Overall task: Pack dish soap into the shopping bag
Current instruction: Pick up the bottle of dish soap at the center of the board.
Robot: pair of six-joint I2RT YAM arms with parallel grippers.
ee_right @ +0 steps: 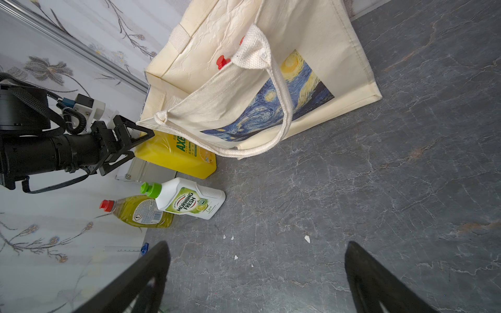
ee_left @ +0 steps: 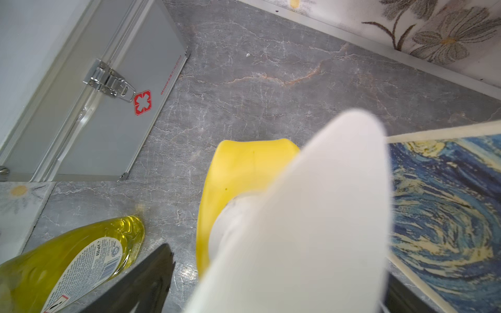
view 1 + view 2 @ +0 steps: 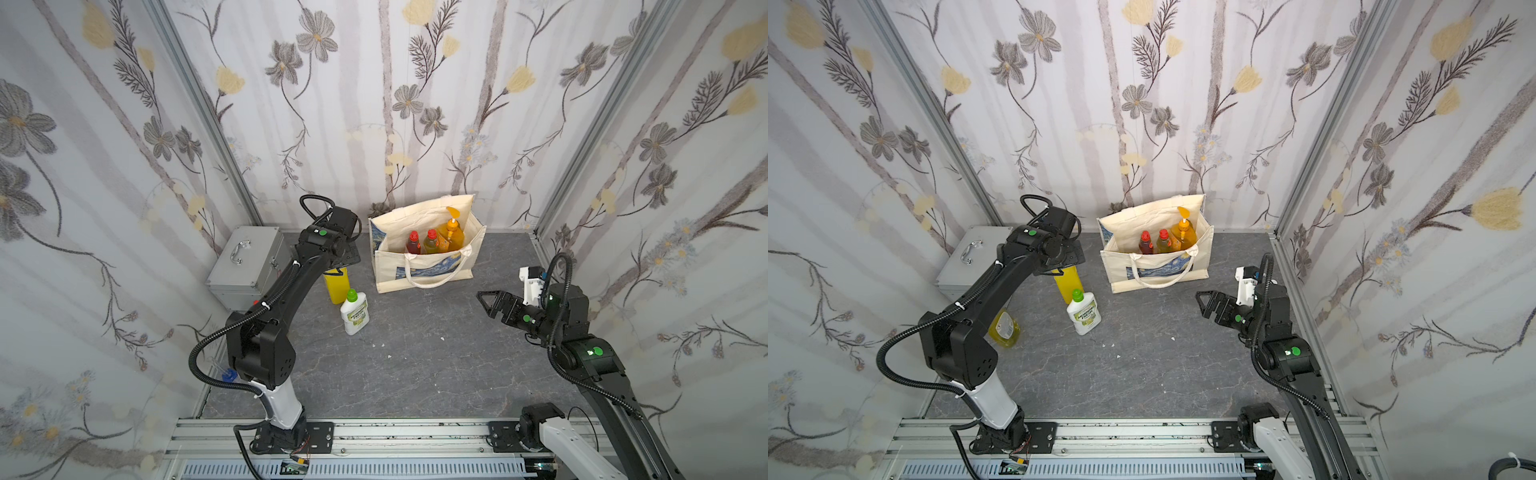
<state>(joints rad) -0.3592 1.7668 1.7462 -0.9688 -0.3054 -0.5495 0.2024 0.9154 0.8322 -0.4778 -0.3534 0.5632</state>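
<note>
Everywhere floral wallpaper [image 3: 353, 83]; grey marbled tabletop [image 3: 415, 374] under the shopping bag [image 3: 388, 266].

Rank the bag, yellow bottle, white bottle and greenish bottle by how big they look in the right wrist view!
1. shopping bag
2. yellow bottle, partly hidden
3. white bottle and greenish bottle: look alike, unranked

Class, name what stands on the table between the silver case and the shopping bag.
The yellow pump bottle stands between the silver case and the shopping bag. This shows in both top views and the left wrist view.
</note>
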